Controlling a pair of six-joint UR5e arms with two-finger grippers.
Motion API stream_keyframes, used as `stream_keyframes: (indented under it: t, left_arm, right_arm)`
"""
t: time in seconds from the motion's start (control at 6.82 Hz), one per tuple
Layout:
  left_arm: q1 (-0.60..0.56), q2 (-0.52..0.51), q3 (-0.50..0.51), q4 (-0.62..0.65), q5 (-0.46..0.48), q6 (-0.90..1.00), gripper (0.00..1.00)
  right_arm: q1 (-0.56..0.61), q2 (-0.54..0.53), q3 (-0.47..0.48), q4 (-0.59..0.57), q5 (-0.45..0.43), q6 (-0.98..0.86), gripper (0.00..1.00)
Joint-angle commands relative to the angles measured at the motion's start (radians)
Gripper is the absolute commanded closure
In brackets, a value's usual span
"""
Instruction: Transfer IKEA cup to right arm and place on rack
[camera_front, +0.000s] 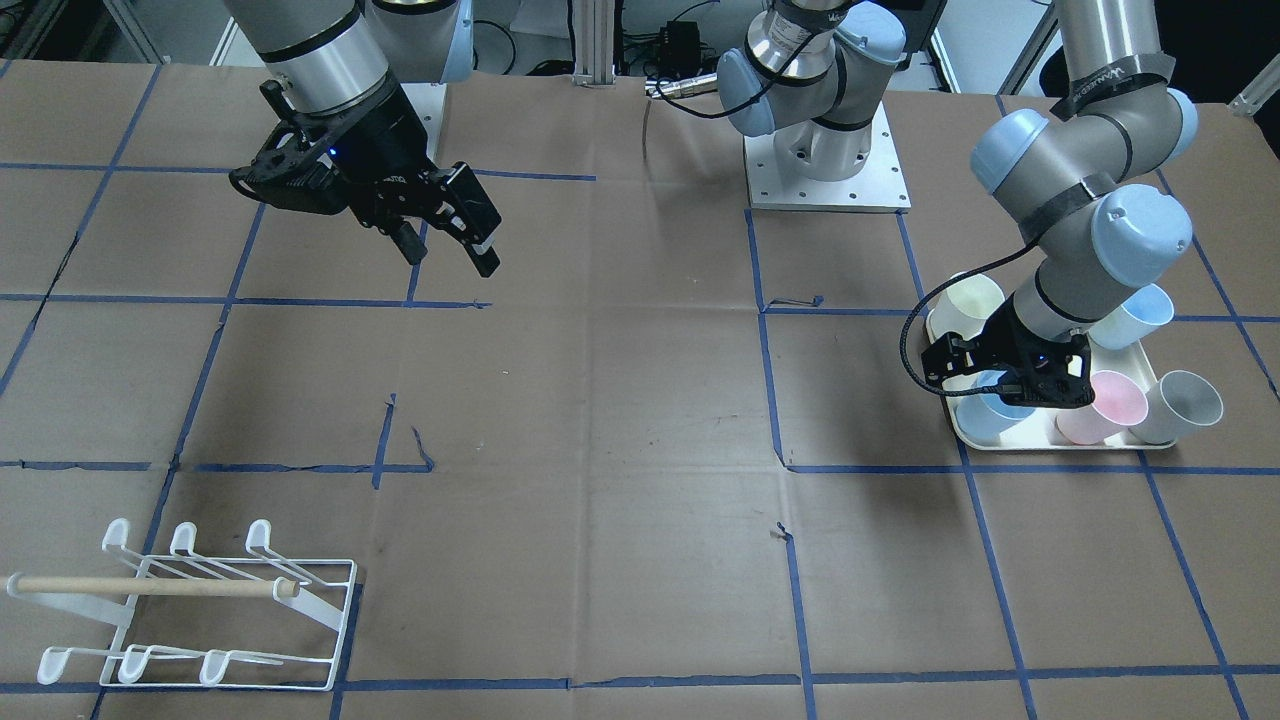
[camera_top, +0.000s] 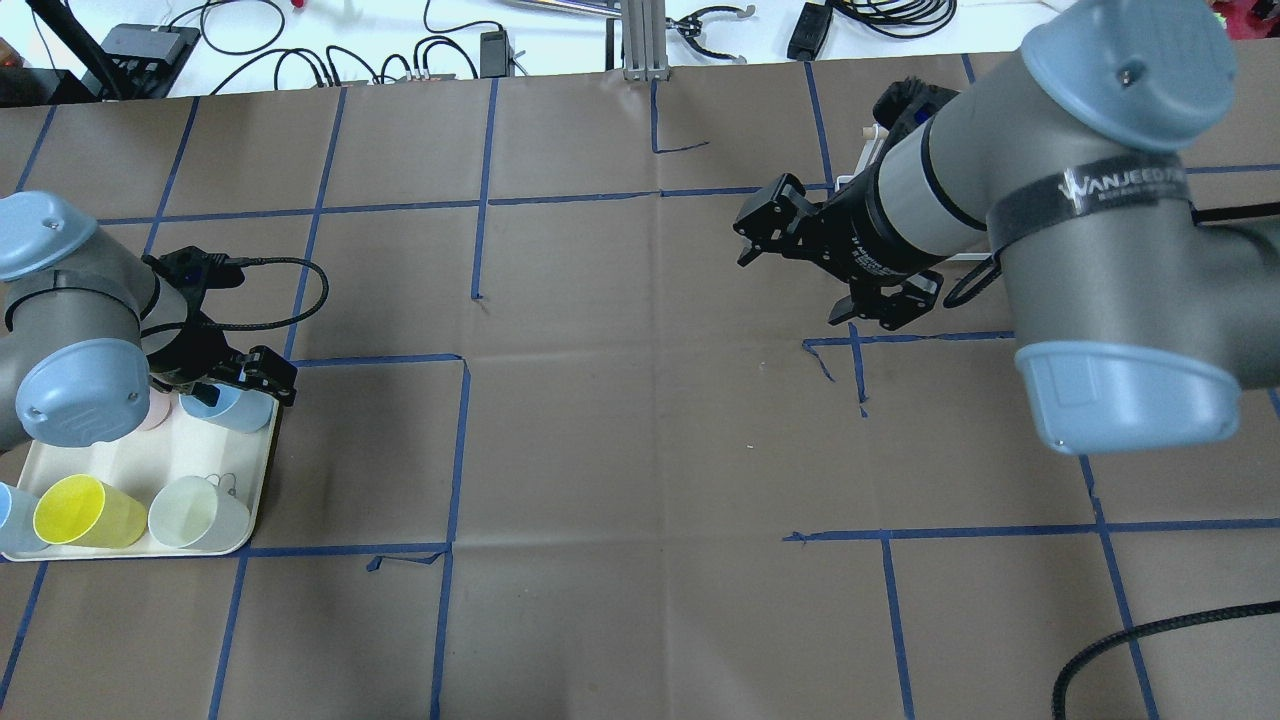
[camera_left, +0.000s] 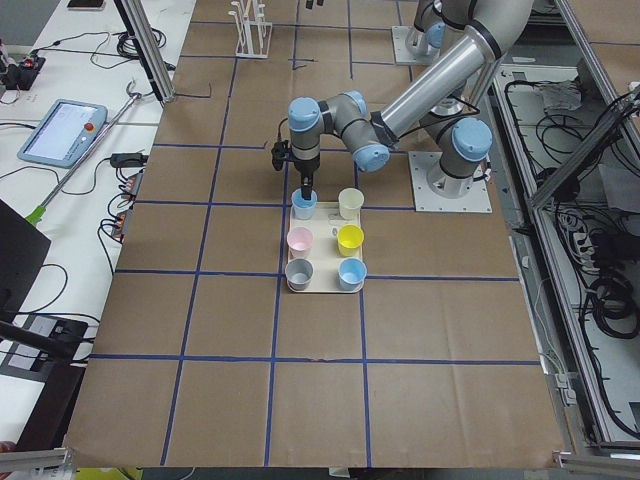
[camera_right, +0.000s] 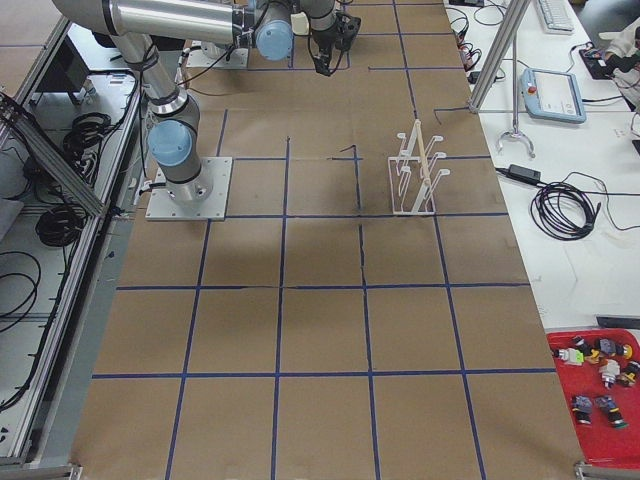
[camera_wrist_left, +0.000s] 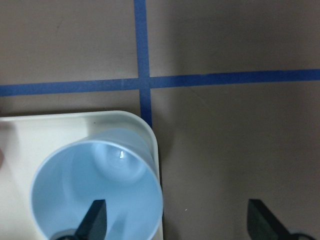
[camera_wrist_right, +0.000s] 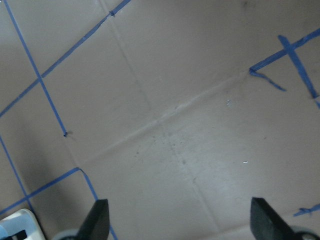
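My left gripper is open over the far corner of the cream tray. In the left wrist view one finger is inside a pale blue cup and the other is outside the tray over the paper. The cup stands upright. My right gripper is open and empty, held above the table; its wrist view shows mostly brown paper with blue tape lines. The white wire rack with a wooden dowel stands empty at the table's far right corner, mostly hidden behind the right arm in the overhead view.
The tray also holds a yellow cup, a whitish cup, a pink cup, a grey cup and another blue cup. Brown paper with blue tape lines covers the table.
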Motion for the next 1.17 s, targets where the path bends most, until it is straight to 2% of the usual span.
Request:
stream_keyframes:
  t: [0.0,0.15,0.44,0.59,0.73,0.88,1.03]
  left_arm:
    - [0.001,-0.008,-0.001,0.041,0.059,-0.027,0.06]
    - [0.001,-0.01,-0.002,0.092,0.079,-0.033,0.27]
    - [0.0,-0.01,-0.002,0.083,0.081,-0.037,0.81]
    - [0.0,-0.01,-0.001,0.083,0.077,-0.038,1.0]
    - [0.0,-0.002,0.013,0.085,0.071,-0.037,1.0]
    - [-0.005,0.015,0.042,0.083,0.074,-0.037,1.0]
    - [-0.01,0.033,0.101,0.028,0.069,-0.037,1.0]
  right_arm:
    - [-0.004,-0.007,0.131,-0.242,0.117,0.26,0.0]
    - [-0.004,-0.001,0.167,-0.339,0.151,0.322,0.0]
    - [-0.001,0.008,0.199,-0.485,0.185,0.543,0.0]
    - [0.0,0.019,0.201,-0.493,0.221,0.613,0.0]
    - [0.0,0.019,0.239,-0.533,0.223,0.628,0.0]
    - [0.0,0.023,0.311,-0.7,0.222,0.631,0.0]
    - [0.0,0.023,0.334,-0.756,0.222,0.636,0.0]
